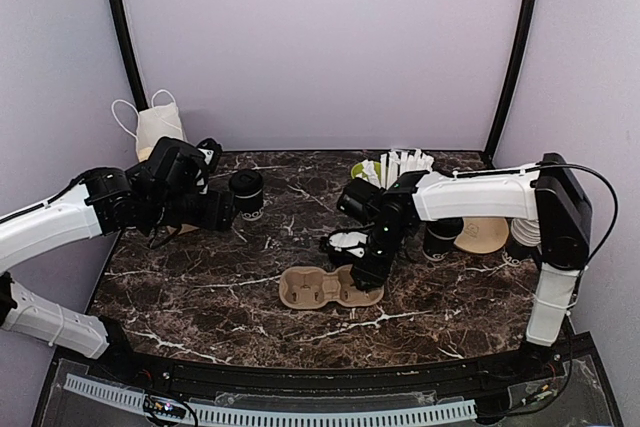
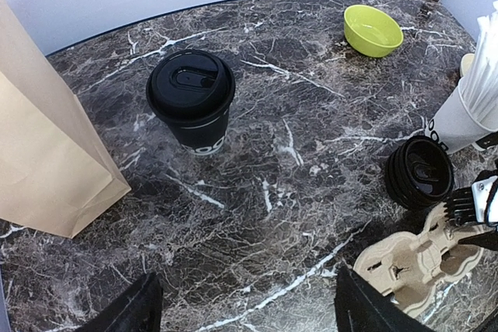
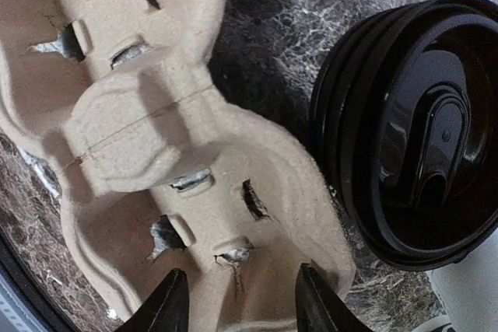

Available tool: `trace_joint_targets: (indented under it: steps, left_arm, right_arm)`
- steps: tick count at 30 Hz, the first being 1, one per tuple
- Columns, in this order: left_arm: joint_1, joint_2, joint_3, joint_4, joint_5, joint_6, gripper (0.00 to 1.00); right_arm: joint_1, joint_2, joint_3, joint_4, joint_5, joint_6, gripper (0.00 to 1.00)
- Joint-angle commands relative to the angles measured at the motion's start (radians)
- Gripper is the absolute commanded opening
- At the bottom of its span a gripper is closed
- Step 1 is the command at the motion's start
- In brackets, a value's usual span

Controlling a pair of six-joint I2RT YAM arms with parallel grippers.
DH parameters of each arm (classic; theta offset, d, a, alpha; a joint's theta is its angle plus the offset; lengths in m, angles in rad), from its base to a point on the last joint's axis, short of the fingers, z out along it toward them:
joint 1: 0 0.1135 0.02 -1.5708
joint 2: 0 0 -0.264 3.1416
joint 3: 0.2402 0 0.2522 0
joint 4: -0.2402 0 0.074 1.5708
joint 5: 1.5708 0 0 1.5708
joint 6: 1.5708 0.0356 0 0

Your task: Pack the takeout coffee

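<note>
One takeout coffee (image 1: 246, 191) (image 2: 192, 99), a black lidded cup, stands upright at the back left of the marble table. My left gripper (image 1: 222, 209) (image 2: 245, 316) hovers open just short of it, with only bare marble between its fingers. A tan moulded cup carrier (image 1: 318, 287) (image 3: 140, 122) (image 2: 416, 258) lies at the centre front. My right gripper (image 1: 368, 272) (image 3: 243, 305) points down over the carrier's right end. Its fingers stand apart, one over a pocket and one over the rim. Contact with the carrier cannot be made out.
A brown paper bag (image 2: 47, 161) (image 1: 158, 129) stands left of the coffee. A stack of black lids (image 2: 420, 172) (image 3: 424, 130) (image 1: 347, 244) sits beside the carrier. Behind are a green bowl (image 2: 373, 30) and a white straw cup (image 1: 402, 167). Stacked cups (image 1: 440, 237) stand at right.
</note>
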Motion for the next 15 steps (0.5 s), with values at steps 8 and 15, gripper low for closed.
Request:
trace_joint_targets:
  steps: [8, 15]
  left_arm:
    - [0.008, -0.002, -0.018, 0.045, 0.027, 0.078, 0.79]
    - [0.014, -0.033, -0.003, 0.032, 0.01, 0.076, 0.79]
  right_arm:
    - [0.034, -0.109, 0.043, 0.051, -0.171, -0.31, 0.48]
    - [0.034, 0.005, 0.175, 0.056, -0.181, -0.367, 0.5]
